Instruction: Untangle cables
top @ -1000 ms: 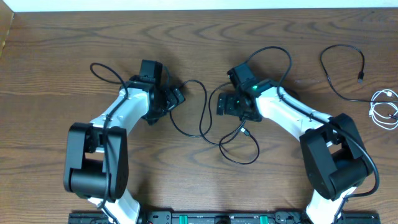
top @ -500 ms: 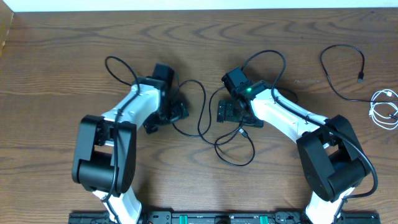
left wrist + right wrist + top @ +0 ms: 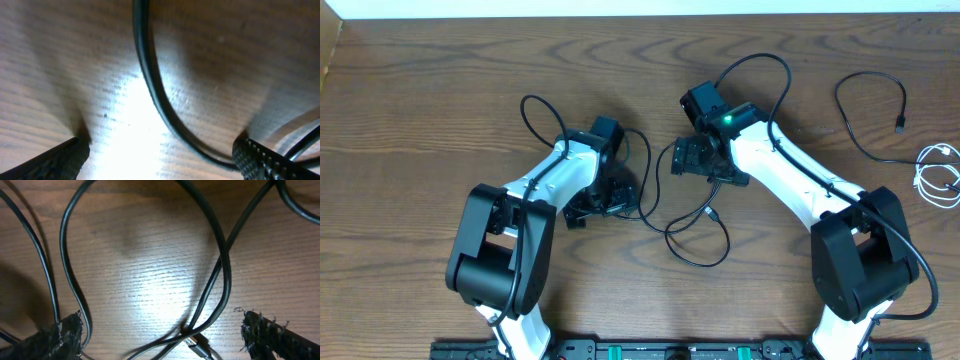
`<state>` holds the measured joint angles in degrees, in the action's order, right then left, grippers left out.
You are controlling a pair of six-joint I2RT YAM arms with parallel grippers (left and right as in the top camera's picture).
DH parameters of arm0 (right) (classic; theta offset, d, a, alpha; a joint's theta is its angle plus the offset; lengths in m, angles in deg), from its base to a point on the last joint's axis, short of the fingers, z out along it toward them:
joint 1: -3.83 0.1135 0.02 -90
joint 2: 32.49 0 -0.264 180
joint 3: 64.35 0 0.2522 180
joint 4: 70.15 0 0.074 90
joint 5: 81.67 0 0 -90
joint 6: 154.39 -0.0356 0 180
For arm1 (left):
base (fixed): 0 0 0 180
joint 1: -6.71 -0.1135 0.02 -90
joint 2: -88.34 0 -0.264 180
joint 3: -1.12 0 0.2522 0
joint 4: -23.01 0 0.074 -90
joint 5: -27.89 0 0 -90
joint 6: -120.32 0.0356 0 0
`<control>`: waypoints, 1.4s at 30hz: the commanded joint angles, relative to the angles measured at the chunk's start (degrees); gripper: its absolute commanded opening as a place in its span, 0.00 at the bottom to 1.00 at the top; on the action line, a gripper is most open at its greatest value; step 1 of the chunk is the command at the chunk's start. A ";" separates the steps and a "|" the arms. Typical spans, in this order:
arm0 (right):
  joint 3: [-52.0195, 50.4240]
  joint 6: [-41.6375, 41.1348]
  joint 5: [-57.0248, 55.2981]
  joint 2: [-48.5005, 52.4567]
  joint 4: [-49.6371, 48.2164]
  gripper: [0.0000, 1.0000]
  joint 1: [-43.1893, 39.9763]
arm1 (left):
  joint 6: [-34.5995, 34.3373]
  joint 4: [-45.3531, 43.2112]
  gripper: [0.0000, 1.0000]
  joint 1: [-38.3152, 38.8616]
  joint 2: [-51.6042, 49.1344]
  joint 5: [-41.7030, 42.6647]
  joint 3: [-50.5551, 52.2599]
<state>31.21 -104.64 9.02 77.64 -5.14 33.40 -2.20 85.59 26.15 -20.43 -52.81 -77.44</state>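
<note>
1. The long black cable sprawls over the middle of the table in loose loops that cross one another. The loop by my left arm is that arm's own cable. The arch by my right arm is that arm's own cable. One loop of the long cable curls toward the near edge between my two arms.
2. A second black cable lies by itself near the far right corner, well apart from the tangle.
3. A white cable sits in a small coil at the right edge, near the second black one.
4. My left claw hangs low over the table's middle with its fingers apart and clamps nothing. One strand of the long black cable runs between them and curves in close to the right-hand fingertip. I cannot tell whether the strand touches it.
5. My right claw is also spread wide and holds nothing. Below it several strands of the long black cable cross on the wood, and a small plug lies between my fingertips.
</note>
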 commanded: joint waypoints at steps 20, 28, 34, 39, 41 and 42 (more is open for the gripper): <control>0.61 -9.07 -12.37 2.12 2.43 0.99 6.34 | 4.74 6.43 0.98 -12.15 26.91 -3.10 2.54; 0.48 -12.00 -12.44 5.16 2.89 0.99 5.95 | 1.53 2.91 0.98 -13.62 24.76 -13.79 4.44; 0.48 -9.84 -7.10 7.82 -2.84 0.99 6.19 | 1.62 -2.54 0.98 -13.64 16.04 -16.24 4.79; 0.48 -9.84 -7.19 7.82 -3.21 0.99 6.21 | 1.84 -8.37 0.98 -13.66 9.03 -16.48 4.79; 0.48 -9.84 -7.21 7.82 -2.95 0.99 6.16 | 1.84 -10.82 0.98 -13.64 6.73 -16.44 4.79; 0.48 -9.84 -7.21 7.82 -2.91 0.99 6.16 | 1.81 -11.93 0.98 -13.64 5.66 -16.41 4.79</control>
<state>31.21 -114.84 1.54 85.57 -8.14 39.23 0.12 74.99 12.71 -12.47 -67.65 -73.42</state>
